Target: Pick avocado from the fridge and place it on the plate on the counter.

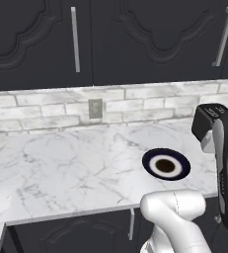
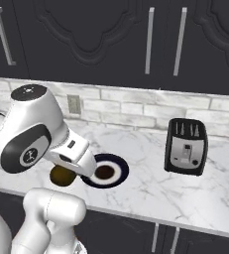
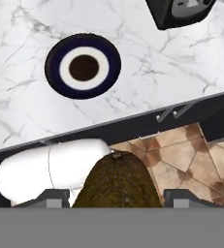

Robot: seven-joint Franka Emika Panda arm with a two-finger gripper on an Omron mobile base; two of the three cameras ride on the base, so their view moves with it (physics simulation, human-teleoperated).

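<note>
End effector (image 3: 117, 193) clamps avocado (image 3: 117, 181) short of plate (image 3: 82, 66); no legible writing.

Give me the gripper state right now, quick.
Gripper: shut on the avocado, carried above the counter's front edge, short of the plate.

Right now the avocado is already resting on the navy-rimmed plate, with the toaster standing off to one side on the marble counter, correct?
Not quite. The avocado is between the gripper fingers, off the plate, as the hand view shows. The toaster does stand aside on the counter.
</note>
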